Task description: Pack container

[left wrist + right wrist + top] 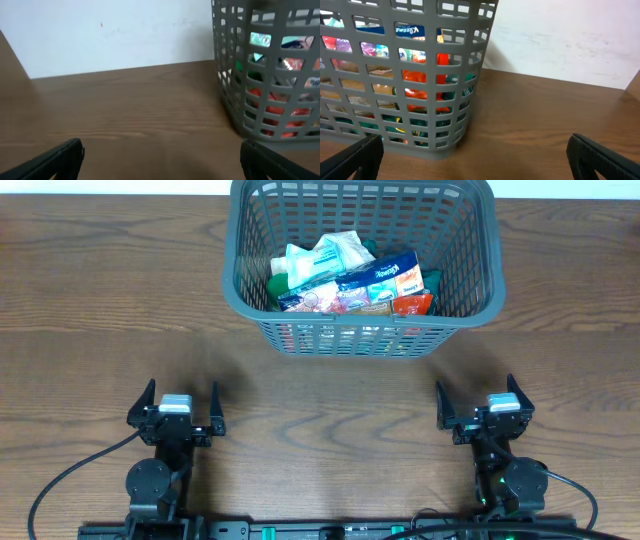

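Observation:
The dark grey lattice basket (480, 285) stands at the far middle of the table. It holds several packets: white and green ones, a blue one, red and orange ones. It shows at the right of the left wrist view (235, 90) and at the left of the right wrist view (445, 70). My left gripper (180, 408) is open and empty near the front left, well short of the basket. My right gripper (480, 402) is open and empty near the front right. Bare wood lies between the fingers in both wrist views (160, 160) (475, 160).
The brown wooden table (330, 410) runs between the grippers and the basket. A white wall (115, 35) rises behind the table's far edge. Black cables (60, 480) trail from both arm bases at the front edge.

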`<state>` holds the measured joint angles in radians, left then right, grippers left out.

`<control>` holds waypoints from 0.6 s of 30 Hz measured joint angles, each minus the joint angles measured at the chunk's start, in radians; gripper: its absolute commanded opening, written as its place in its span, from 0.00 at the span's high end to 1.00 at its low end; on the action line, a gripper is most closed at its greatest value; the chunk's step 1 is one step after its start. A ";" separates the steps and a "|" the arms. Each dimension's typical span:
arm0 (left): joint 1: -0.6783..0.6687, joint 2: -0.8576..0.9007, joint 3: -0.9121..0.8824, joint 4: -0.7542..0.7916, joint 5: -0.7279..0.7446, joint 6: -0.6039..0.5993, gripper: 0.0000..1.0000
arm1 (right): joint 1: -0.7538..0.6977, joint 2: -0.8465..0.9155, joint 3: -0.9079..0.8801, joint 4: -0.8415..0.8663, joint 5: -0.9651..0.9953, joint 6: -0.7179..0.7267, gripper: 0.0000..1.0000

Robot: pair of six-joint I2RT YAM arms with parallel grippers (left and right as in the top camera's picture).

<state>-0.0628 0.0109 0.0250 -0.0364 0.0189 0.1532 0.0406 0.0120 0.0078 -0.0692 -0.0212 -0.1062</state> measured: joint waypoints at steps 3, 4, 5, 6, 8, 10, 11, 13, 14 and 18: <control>0.000 0.000 0.000 0.000 0.001 -0.057 0.02 | 0.000 0.000 0.000 0.000 0.000 0.000 0.01; 0.000 0.000 0.000 0.000 0.001 -0.076 0.02 | 0.000 0.000 0.000 0.000 0.000 0.000 0.01; 0.000 0.000 0.000 0.000 0.001 -0.093 0.01 | 0.000 0.000 0.000 0.000 0.000 0.000 0.01; 0.000 0.000 0.000 0.000 0.001 -0.108 0.02 | 0.000 0.000 0.000 0.000 0.000 0.000 0.01; 0.000 0.000 0.000 0.000 0.001 -0.137 0.02 | 0.000 0.000 0.000 0.000 0.000 0.000 0.01; 0.000 0.000 0.000 0.000 0.001 -0.158 0.01 | 0.000 0.000 0.000 0.000 0.000 0.000 0.01; 0.000 0.000 0.000 0.000 0.001 -0.165 0.02 | 0.000 0.000 0.000 0.000 0.000 0.000 0.01; 0.000 0.000 0.000 0.000 0.001 -0.177 0.02 | 0.000 0.000 0.000 0.000 0.000 0.000 0.01; 0.000 0.000 0.000 0.000 0.001 -0.180 0.02 | 0.000 0.000 0.000 0.000 0.000 0.000 0.01; 0.000 0.000 0.000 0.000 0.001 -0.185 0.02 | 0.000 0.000 0.000 0.000 0.000 0.000 0.01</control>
<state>-0.0628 0.0109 0.0250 -0.0364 0.0200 -0.0315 0.0406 0.0120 0.0078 -0.0692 -0.0212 -0.1062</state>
